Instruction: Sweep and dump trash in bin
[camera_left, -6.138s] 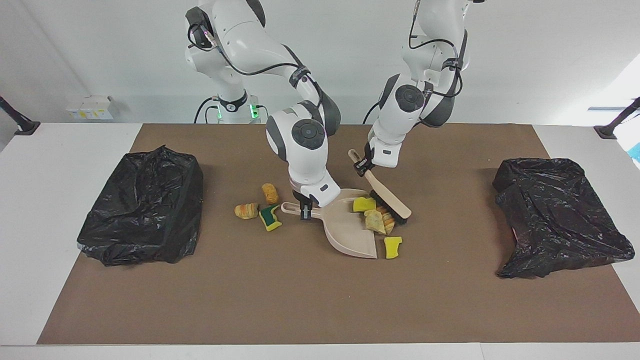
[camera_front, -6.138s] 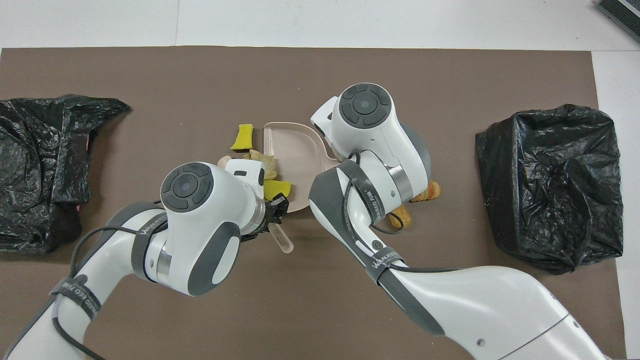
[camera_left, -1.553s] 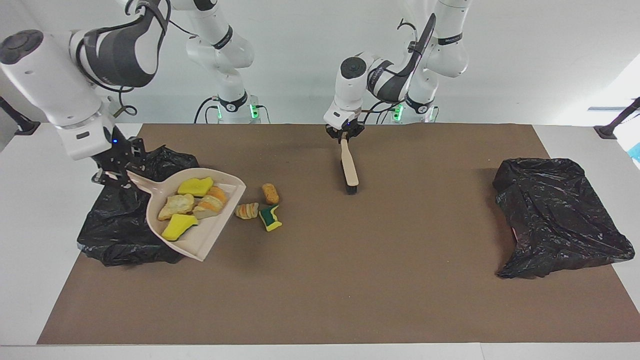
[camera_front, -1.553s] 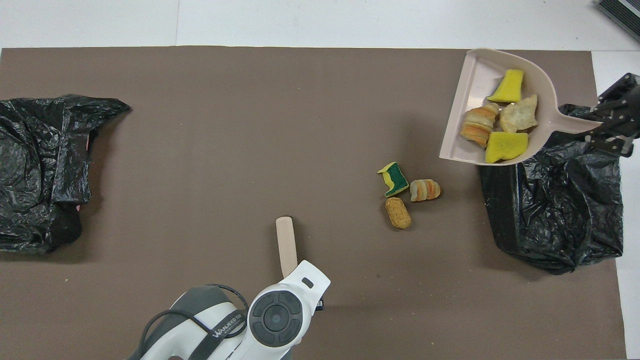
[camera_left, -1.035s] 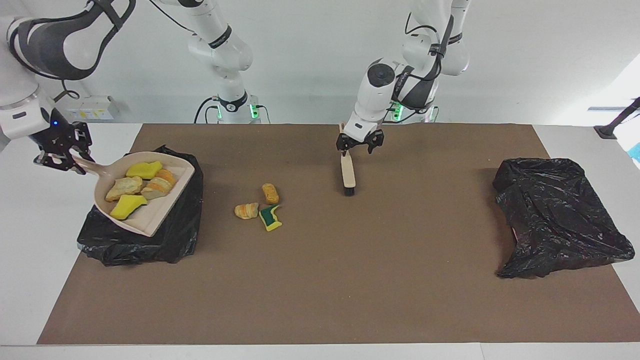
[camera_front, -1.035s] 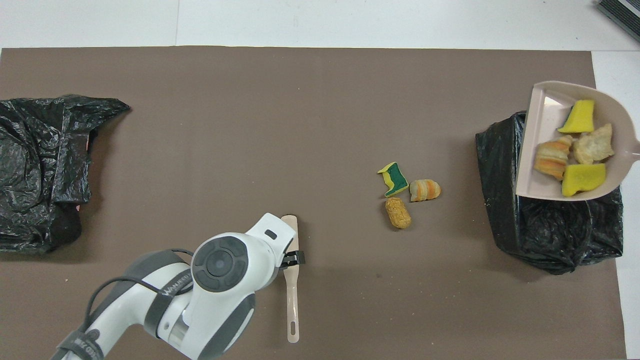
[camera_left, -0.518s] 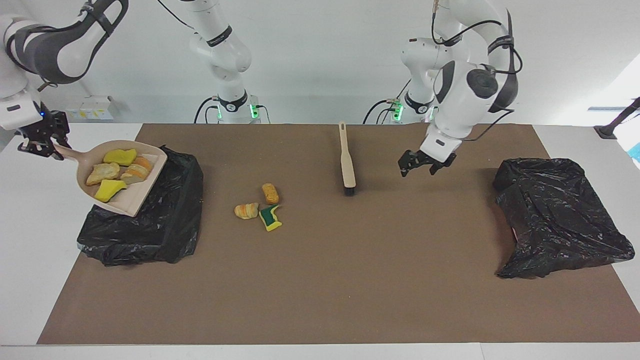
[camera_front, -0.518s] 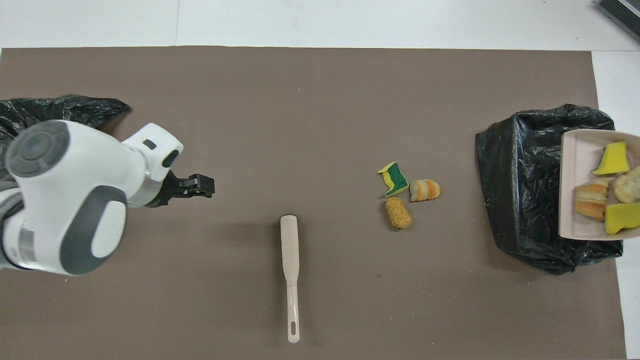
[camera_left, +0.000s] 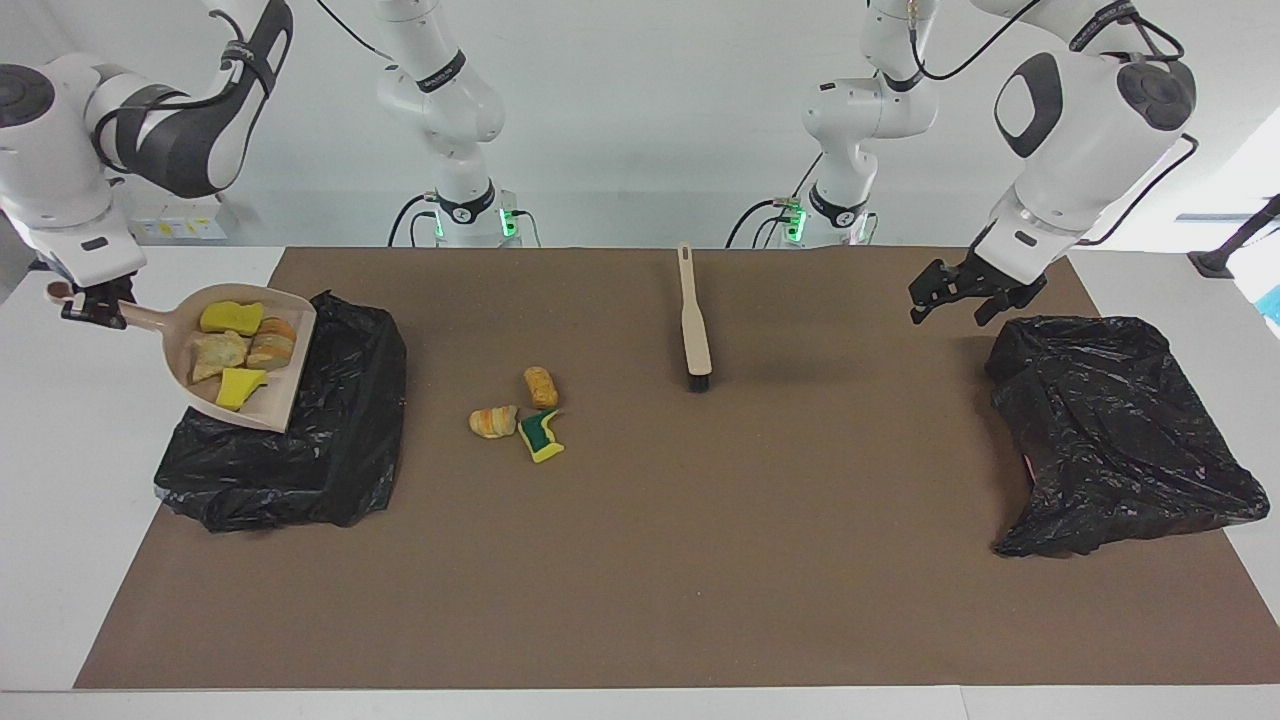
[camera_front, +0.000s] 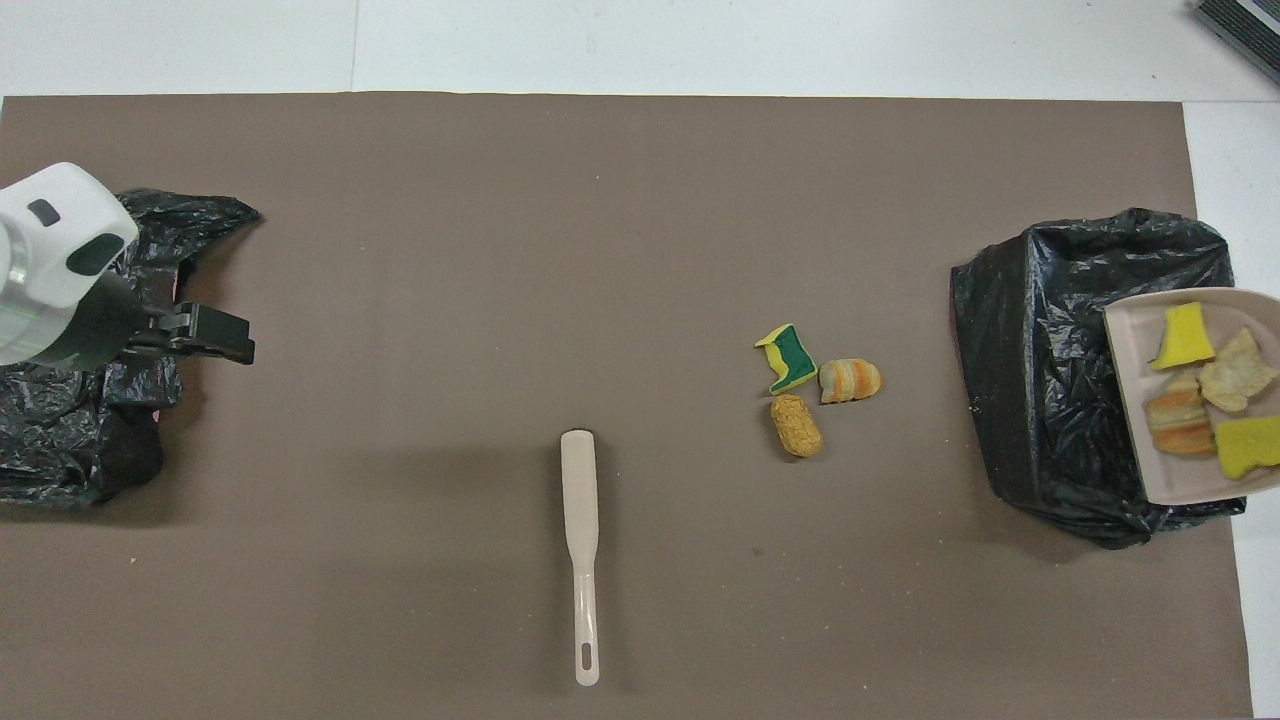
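Only the facing view shows the right hand (camera_left: 92, 306) gripping the dustpan (camera_left: 270, 395).

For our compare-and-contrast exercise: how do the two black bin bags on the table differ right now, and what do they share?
The bag at the right arm's end has the loaded dustpan held over it by the shut right gripper; the bag at the left arm's end has nothing over it, only the open left gripper beside it. The first bag stands boxy; the second slumps flatter. Both are crinkled black plastic on the brown mat.
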